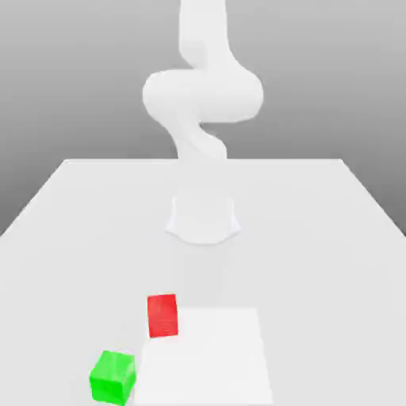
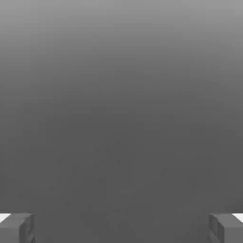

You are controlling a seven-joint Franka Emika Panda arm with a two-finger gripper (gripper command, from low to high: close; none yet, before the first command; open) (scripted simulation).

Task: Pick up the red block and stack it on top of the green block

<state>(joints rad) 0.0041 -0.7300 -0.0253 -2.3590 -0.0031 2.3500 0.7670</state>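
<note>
Arm [image 1: 202, 95] stands at the far side of the bench [image 1: 317, 238], white, rising from a round base [image 1: 203, 220] and bending back on itself above it; the upper link leaves the top of the exterior view.

End effector [image 2: 121, 228] open: in the hand view two grey fingertips [image 2: 16, 228] sit far apart at opposite edges, with nothing between them but plain grey background.

Red block [image 1: 162, 315] rests on the bench in the near part of the exterior view, at about 6 o'clock from the base, slightly to the exterior view's left. Green block [image 1: 112, 377] lies at about 7 o'clock from the red one, near it but apart, closer to the bench's front edge.

A brighter white square patch [image 1: 210, 357] lies flat on the bench just beside the red block, at its 4 o'clock.

Nothing stands between the two blocks.

Both are cubes, so no long axis. Red block shows one face nearly square-on; green block is turned, showing top and two sides.
</note>
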